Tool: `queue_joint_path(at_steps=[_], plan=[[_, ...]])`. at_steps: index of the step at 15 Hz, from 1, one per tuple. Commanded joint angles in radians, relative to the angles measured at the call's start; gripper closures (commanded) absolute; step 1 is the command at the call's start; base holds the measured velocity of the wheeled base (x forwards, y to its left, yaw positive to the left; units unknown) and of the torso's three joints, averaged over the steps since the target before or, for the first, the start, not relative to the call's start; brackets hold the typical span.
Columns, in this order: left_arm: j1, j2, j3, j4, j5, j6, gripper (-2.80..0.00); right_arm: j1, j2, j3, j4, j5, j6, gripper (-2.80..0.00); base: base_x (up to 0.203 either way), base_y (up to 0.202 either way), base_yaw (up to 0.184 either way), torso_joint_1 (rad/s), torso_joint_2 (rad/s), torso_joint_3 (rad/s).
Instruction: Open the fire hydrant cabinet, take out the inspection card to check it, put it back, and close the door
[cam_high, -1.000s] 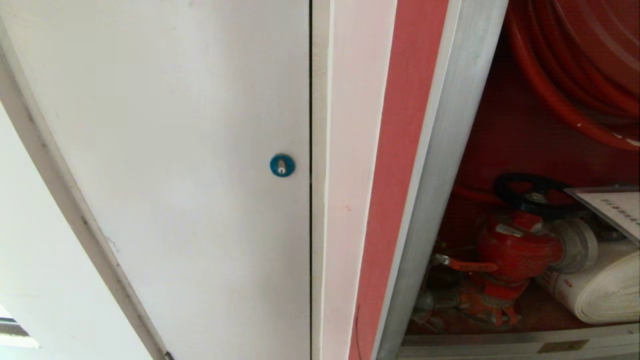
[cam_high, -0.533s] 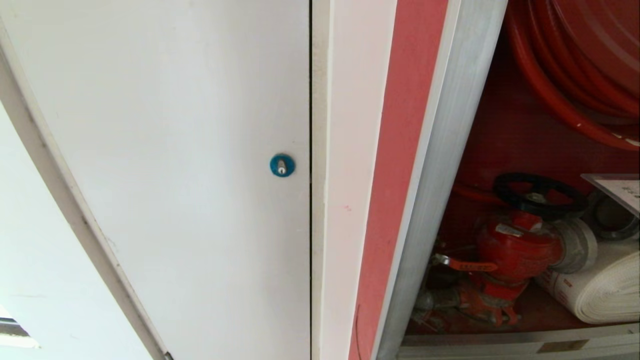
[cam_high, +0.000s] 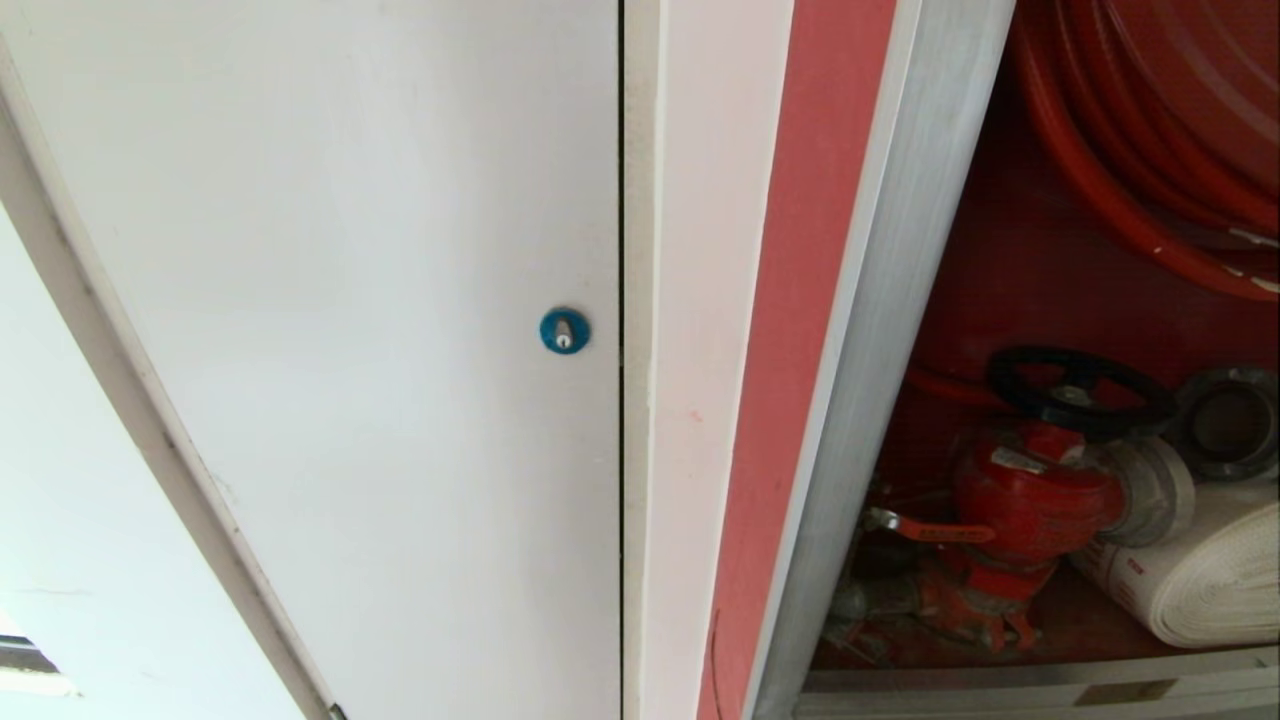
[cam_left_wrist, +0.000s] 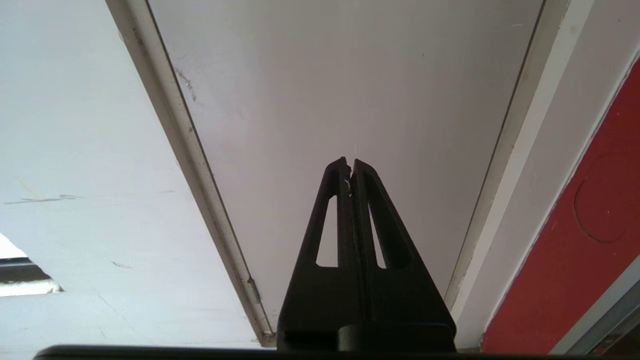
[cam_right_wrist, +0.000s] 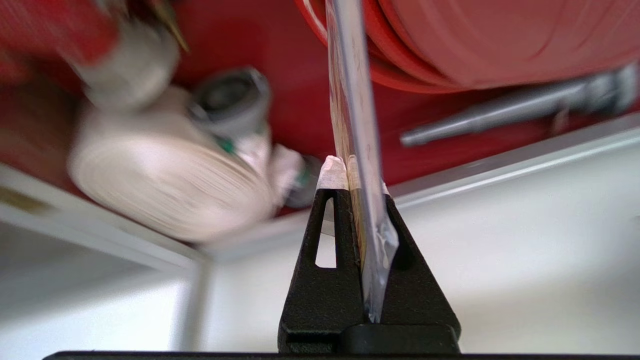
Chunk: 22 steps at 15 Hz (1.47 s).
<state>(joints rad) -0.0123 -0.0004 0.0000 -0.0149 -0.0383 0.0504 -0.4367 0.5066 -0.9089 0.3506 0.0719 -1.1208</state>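
The fire hydrant cabinet (cam_high: 880, 350) stands open on the right of the head view, showing its red valve (cam_high: 1030, 500), rolled white hose (cam_high: 1210, 580) and red hose reel (cam_high: 1150, 130). In the right wrist view my right gripper (cam_right_wrist: 352, 172) is shut on the inspection card (cam_right_wrist: 350, 100), seen edge-on in a clear sleeve, in front of the cabinet's lower opening. The hose (cam_right_wrist: 165, 185) and reel (cam_right_wrist: 500, 40) lie beyond it. Neither card nor right gripper shows in the head view. The door is out of view. My left gripper (cam_left_wrist: 350, 162) is shut and empty, parked facing the white panel (cam_left_wrist: 350, 75).
A white panel with a blue round lock (cam_high: 564, 330) fills the left of the head view, beside a red strip (cam_high: 800, 350). A black handwheel (cam_high: 1080, 390) tops the valve, with a metal coupling ring (cam_high: 1225, 420) next to it. A grey nozzle (cam_right_wrist: 500, 115) lies under the reel.
The card has slid out of the head view past its right edge, uncovering the metal coupling ring behind it. The left arm has not moved.
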Motion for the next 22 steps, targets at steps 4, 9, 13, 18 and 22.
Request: queue_joint_path(at_steps=[4,9,13,18,22], plan=[[0.000,0.000,0.012,0.000,0.000,0.000,0.00,0.016,-0.002,0.019,0.000,0.140,0.184,0.00,0.000,0.000,0.000,0.000,0.00,0.000],[0.000,0.000,0.012,0.000,0.000,0.000,0.00,0.018,0.019,0.008,-0.001,0.321,0.342,0.00,0.000,0.000,0.000,0.000,0.00,0.000],[0.000,0.000,0.012,0.000,0.000,0.000,0.00,0.018,0.023,-0.023,0.002,0.447,0.603,0.00,0.000,0.000,0.000,0.000,0.00,0.000],[0.000,0.000,0.012,0.000,0.000,0.000,0.00,0.018,0.041,-0.221,0.299,0.732,0.914,0.00,0.000,0.000,0.000,0.000,0.00,0.000],[0.000,0.000,0.012,0.000,0.000,0.000,0.00,0.022,0.072,-0.269,0.378,0.908,1.036,0.00,0.000,0.000,0.000,0.000,0.00,0.000]])
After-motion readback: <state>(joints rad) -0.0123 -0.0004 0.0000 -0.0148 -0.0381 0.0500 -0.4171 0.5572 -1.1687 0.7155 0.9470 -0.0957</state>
